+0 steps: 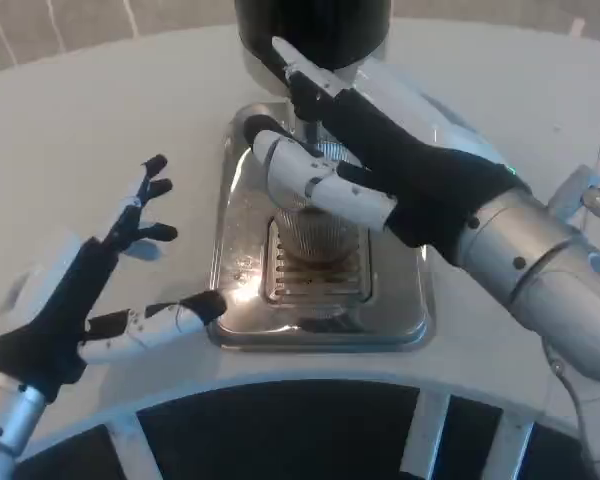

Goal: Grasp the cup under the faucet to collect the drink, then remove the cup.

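Right hand has its fingers open above the cup, which stands on the metal drip tray beneath the dark dispenser. Left hand hovers beside the tray over the desk, fingers spread apart, holding nothing.

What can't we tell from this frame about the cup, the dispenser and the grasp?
- Cup: the right hand covers its upper part in the head view, so rim and fill level are hidden.
- Faucet: the spout is not visible behind the right hand's fingers.
- Dispenser: cut off by the top edge.
- Grasp: the fingers are open above the cup; how they will grip it is unclear.
- Drip tray: glare blurs its left side, near the left hand.
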Controlling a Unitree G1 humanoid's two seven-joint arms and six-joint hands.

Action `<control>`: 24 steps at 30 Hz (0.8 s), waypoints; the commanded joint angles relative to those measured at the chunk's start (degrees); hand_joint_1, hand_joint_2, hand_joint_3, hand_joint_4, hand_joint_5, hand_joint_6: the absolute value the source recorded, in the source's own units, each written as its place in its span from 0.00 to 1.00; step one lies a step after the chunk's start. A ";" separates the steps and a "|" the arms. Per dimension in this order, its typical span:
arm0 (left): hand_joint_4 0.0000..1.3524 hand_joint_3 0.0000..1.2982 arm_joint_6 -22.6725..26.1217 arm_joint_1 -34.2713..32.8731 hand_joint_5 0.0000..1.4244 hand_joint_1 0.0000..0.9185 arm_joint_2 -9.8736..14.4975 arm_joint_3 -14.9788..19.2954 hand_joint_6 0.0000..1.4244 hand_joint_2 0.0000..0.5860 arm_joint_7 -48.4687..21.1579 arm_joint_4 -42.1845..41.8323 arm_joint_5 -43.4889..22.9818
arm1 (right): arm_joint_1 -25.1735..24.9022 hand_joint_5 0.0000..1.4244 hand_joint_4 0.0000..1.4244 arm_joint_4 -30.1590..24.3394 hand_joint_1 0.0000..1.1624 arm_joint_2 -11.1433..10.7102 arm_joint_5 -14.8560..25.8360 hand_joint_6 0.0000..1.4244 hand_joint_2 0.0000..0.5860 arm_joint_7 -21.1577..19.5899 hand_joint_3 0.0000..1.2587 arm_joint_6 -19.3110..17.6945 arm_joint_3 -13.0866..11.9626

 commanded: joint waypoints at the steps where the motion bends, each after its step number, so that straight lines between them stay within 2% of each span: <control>1: 0.00 0.00 1.00 -1.81 0.23 0.33 -1.79 -1.27 0.28 0.04 -0.31 2.79 -0.09 | 0.65 0.00 0.00 -1.32 0.00 0.36 0.98 0.00 0.89 2.08 0.00 -1.29 1.78; 12: 0.00 0.00 0.22 -5.25 0.26 0.46 -3.63 -2.05 0.29 0.08 0.09 7.34 0.24 | 0.48 0.00 0.00 -0.56 0.00 0.60 1.12 0.00 0.92 1.96 0.00 -1.25 1.59; 24: 0.00 0.00 -0.67 -9.06 0.27 0.49 -4.44 -2.74 0.29 0.09 1.70 11.40 1.09 | 0.31 0.00 0.00 0.53 0.00 1.32 1.25 0.00 0.93 1.63 0.00 -1.39 1.60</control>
